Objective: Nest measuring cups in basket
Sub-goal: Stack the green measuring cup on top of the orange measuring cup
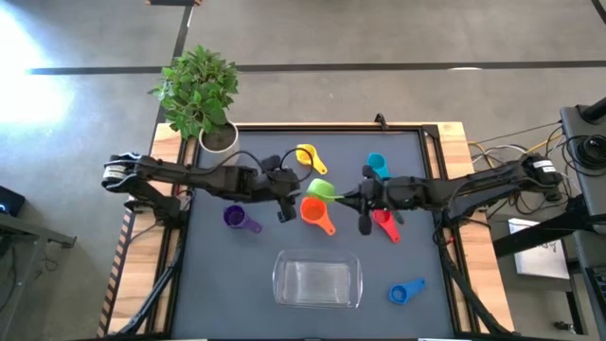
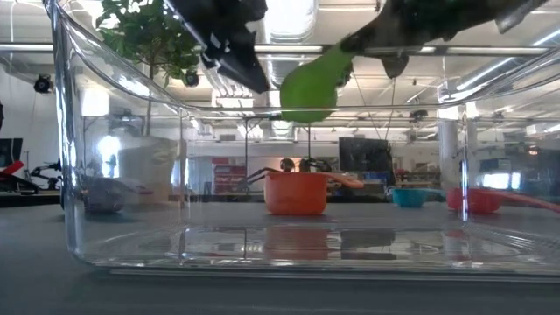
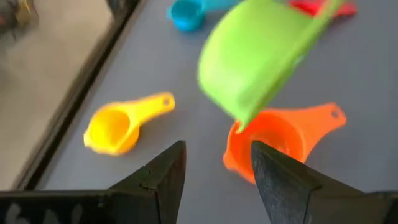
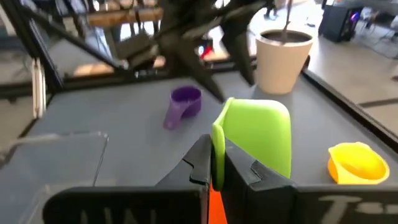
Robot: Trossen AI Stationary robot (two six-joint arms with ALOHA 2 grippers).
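My right gripper (image 4: 216, 163) is shut on the green cup (image 1: 320, 189), which hangs over the table's middle, above the orange cup (image 1: 317, 213). My left gripper (image 3: 214, 168) is open and hovers just left of both cups, touching nothing. Resting on the mat are the yellow cup (image 1: 308, 156), teal cup (image 1: 377, 166), red cup (image 1: 385, 225), purple cup (image 1: 239, 219) and blue cup (image 1: 405, 292). The clear basket (image 1: 317, 279) stands near the table's near edge with nothing inside it. My right gripper pinches the green cup's flat handle (image 4: 217, 140) between its two fingers, reaching in roughly level from the table's right side. The handle stands on edge in the hold. The cup is lifted clear and tilted, its bowl (image 2: 313, 83) hanging lower than the fingers, above the orange cup (image 3: 273, 140).
A white plant pot (image 1: 218, 137) with a green plant stands at the table's far left corner. The purple cup lies left of the basket's far side and the blue cup right of the basket. Open mat shows between the orange cup and the basket.
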